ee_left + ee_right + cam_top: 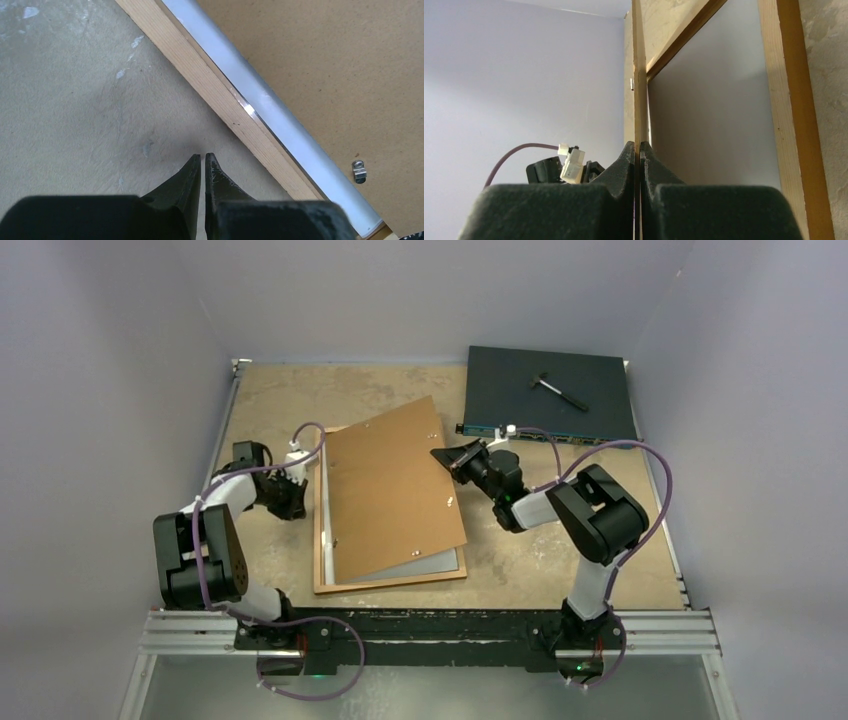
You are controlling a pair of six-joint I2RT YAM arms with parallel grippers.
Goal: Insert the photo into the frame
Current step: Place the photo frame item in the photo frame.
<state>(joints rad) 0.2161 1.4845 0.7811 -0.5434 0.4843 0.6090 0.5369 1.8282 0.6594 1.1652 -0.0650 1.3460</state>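
Observation:
The orange-brown frame (pixel 390 583) lies flat mid-table. The photo (pixel 432 562) lies inside it, plain white back up, its image side hidden. The brown backing board (pixel 390 490) lies skewed over both, raised along its right edge. My right gripper (pixel 447 460) is shut on that right edge; in the right wrist view the fingertips (pixel 637 146) pinch the thin board (pixel 639 75), with the photo's back (pixel 709 110) and frame rail (pixel 786 100) beneath. My left gripper (pixel 298 485) is shut and empty, tips (pixel 203 157) over bare table just left of the frame's left rail (pixel 220 97).
A dark flat electronics box (pixel 548 395) lies at the back right with a black tool (pixel 560 392) on it. Grey walls enclose the table on three sides. A small metal clip (pixel 359 170) sits on the backing board (pixel 325 60).

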